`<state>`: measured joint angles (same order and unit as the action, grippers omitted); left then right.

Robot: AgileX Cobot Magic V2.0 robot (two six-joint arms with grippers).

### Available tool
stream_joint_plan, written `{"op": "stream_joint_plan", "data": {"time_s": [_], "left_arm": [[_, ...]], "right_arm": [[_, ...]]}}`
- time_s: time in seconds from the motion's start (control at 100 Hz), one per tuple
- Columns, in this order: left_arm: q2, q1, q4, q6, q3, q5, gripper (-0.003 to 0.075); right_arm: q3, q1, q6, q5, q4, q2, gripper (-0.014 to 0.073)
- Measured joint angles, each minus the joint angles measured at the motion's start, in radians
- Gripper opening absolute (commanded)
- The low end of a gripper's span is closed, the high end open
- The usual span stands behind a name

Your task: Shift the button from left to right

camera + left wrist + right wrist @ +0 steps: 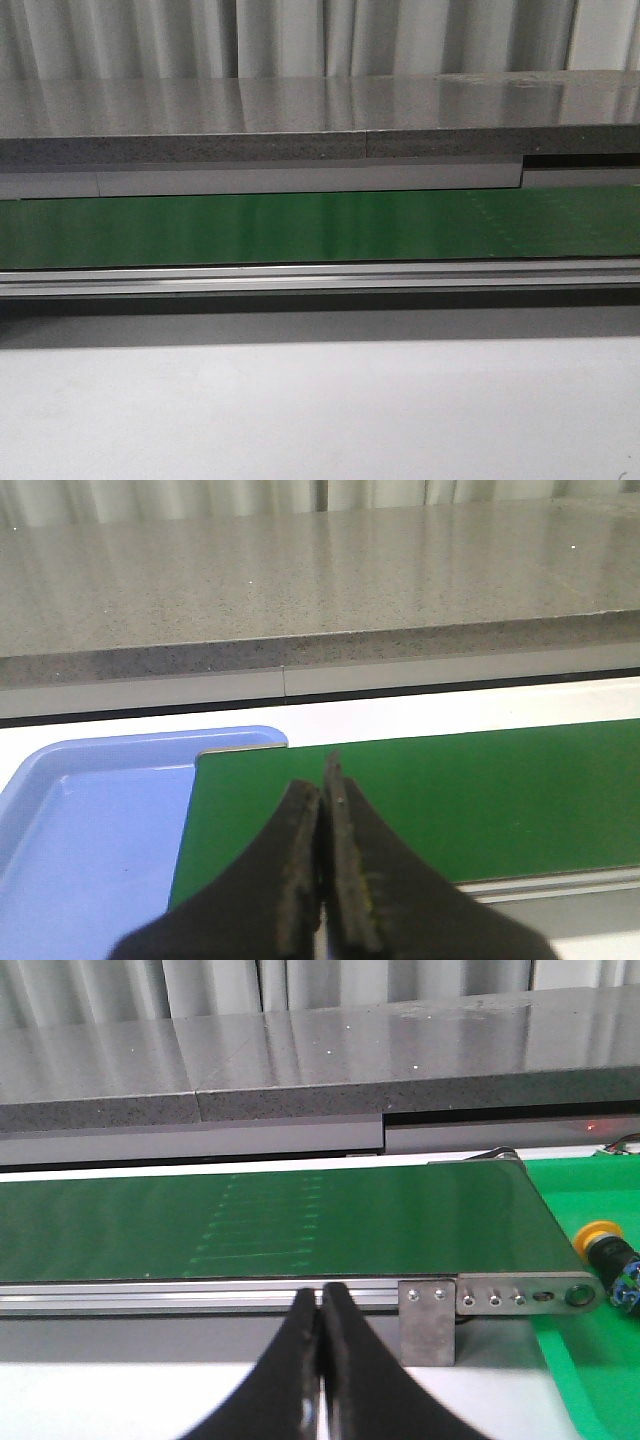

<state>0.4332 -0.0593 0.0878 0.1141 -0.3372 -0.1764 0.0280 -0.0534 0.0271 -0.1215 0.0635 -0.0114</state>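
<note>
The button (603, 1243), with a yellow cap and black body, lies on a green mat (590, 1340) beyond the conveyor's right end, seen only in the right wrist view. My right gripper (320, 1295) is shut and empty, in front of the conveyor's metal rail, well apart from the button. My left gripper (322, 785) is shut and empty, over the green belt's left end next to a blue tray (80, 840). Neither gripper nor the button shows in the front view.
A green conveyor belt (320, 228) with an aluminium rail (320, 278) runs across the table. A grey counter (320, 120) lies behind it. A metal bracket (428, 1322) and roller end plate (525, 1295) sit at the belt's right end. The table (320, 410) is white.
</note>
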Motion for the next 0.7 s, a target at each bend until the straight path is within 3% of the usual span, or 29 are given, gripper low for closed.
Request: {"op": "stream_joint_plan", "data": {"time_s": [0.7], "left_arm": [[-0.059,0.000,-0.030,0.000,0.005,0.009,-0.0020]], "right_arm": [[0.000,0.000,0.000,0.000,0.000,0.000,-0.0068]]}}
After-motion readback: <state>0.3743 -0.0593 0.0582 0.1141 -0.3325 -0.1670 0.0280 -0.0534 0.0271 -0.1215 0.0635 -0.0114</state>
